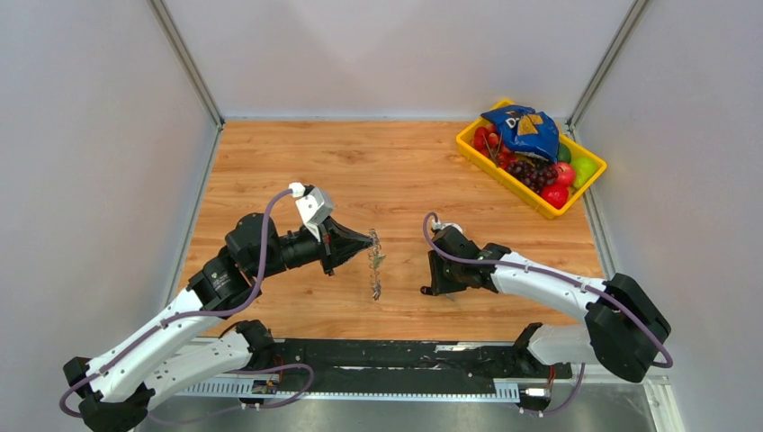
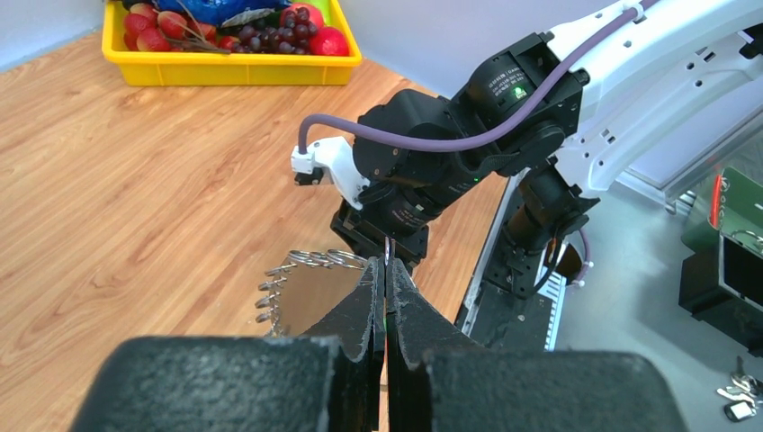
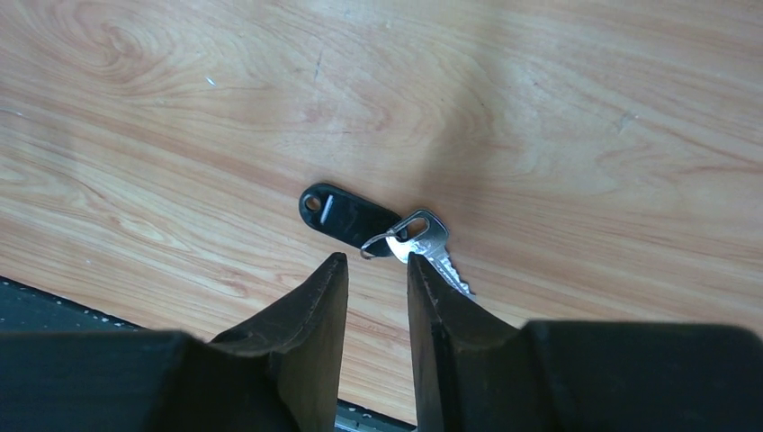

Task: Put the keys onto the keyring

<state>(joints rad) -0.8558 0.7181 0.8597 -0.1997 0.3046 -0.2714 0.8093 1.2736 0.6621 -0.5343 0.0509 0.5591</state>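
My left gripper [image 1: 367, 240] is shut on the keyring [image 1: 375, 263], a thin silver hoop that hangs from its tips above the table. In the left wrist view the fingertips [image 2: 374, 274] pinch the hoop edge-on, and the keyring [image 2: 310, 259] spreads left with several small split rings along it. A silver key [image 3: 430, 241] with a black plastic tag [image 3: 346, 214] lies flat on the wood. My right gripper [image 3: 378, 261] hovers open just short of it, nothing between its fingers. From above, the right gripper [image 1: 434, 274] partly hides that key.
A yellow basket [image 1: 468, 144] of fruit with a blue bag stands at the back right corner, also in the left wrist view as the basket [image 2: 234, 70]. Another small bunch of keys [image 2: 740, 400] lies off the table beyond the black rail [image 1: 396, 353] at the near edge.
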